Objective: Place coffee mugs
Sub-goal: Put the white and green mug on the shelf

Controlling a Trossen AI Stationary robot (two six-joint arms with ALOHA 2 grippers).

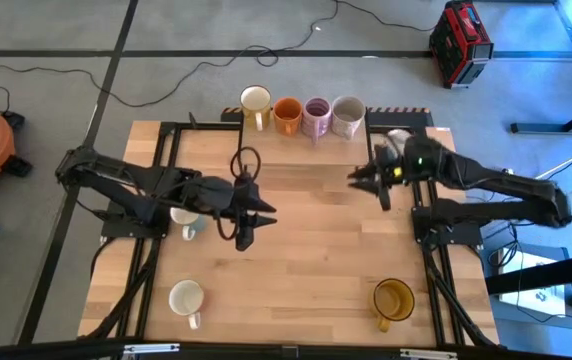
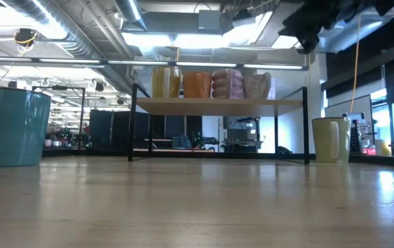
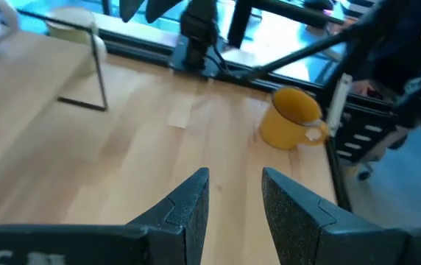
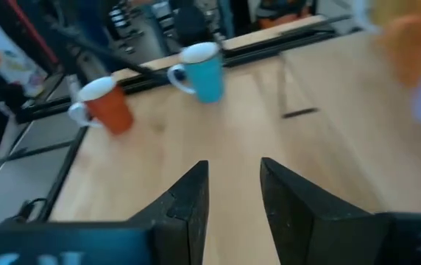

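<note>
Four mugs stand in a row on the raised shelf (image 1: pixel 216 127) at the table's far edge: cream (image 1: pixel 255 100), orange (image 1: pixel 287 116), lilac (image 1: pixel 316 117) and grey (image 1: pixel 348 116). A teal mug (image 1: pixel 184 222) stands on the table under my left arm. An orange mug with a white inside (image 1: pixel 186 298) stands near the left near corner. An amber mug (image 1: pixel 393 298) stands near the right near corner. My left gripper (image 1: pixel 250 226) hovers open over the table's middle, pointing toward the amber mug (image 3: pixel 291 118). My right gripper (image 1: pixel 364 181) is open over the right far part, facing the teal mug (image 4: pixel 203 70).
The shelf's black frame legs (image 2: pixel 133 122) stand on the far part of the table. Bare wood lies between the two grippers and along the near middle. Black frame rails (image 1: pixel 436 265) run beside the table's left and right edges, and a cable loops above my left gripper.
</note>
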